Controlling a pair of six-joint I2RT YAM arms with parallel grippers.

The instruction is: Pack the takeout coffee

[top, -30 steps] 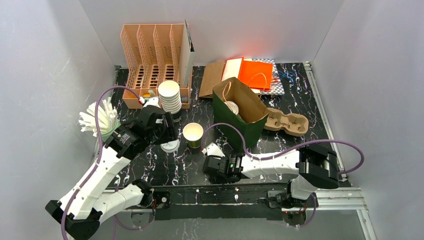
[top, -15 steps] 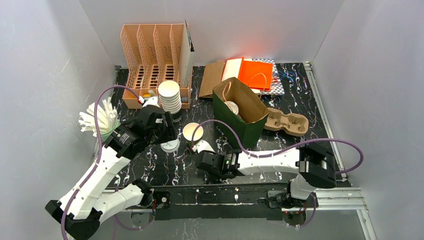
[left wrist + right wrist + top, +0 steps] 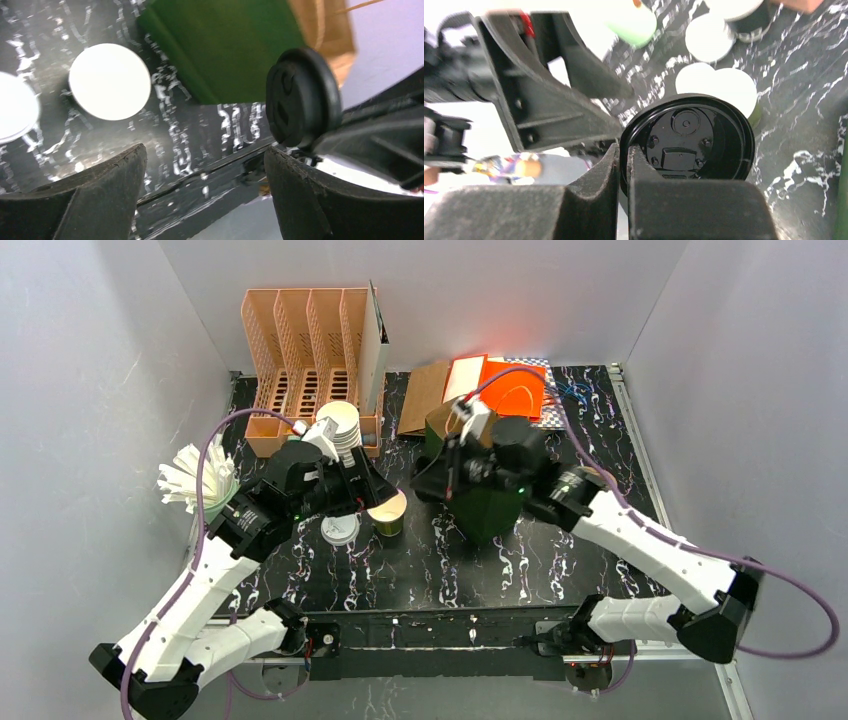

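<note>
Nearest, on the black marbled desk [image 3: 440, 560], the paper cup [image 3: 388, 514] stands upright with its mouth open. It is just left of the green paper bag [image 3: 492, 508] and not touching it. A loose white lid [image 3: 340, 529] lies flat farther left of the bag, just past the cup. The left tool [image 3: 202, 155] hangs over the cup's left side, also left of the bag, with its fingers spread wide and nothing between them. Above the bag's left corner hangs the right tool [image 3: 624, 155], its fingers pressed together on the rim of a black lid [image 3: 689, 140]. It holds the lid on edge, hollow underside toward the wrist camera. From the left wrist, this lid shows beside the bag's open top. Behind and left of the bag stands a stack of nested white cups [image 3: 340, 435], and beyond that a peach file rack [image 3: 310, 340]. Far left of the bag, a bundle of white sticks [image 3: 195, 475] fans out. Directly behind the bag lie flat paper bags, one brown [image 3: 425, 395] and one orange [image 3: 515, 390].
</note>
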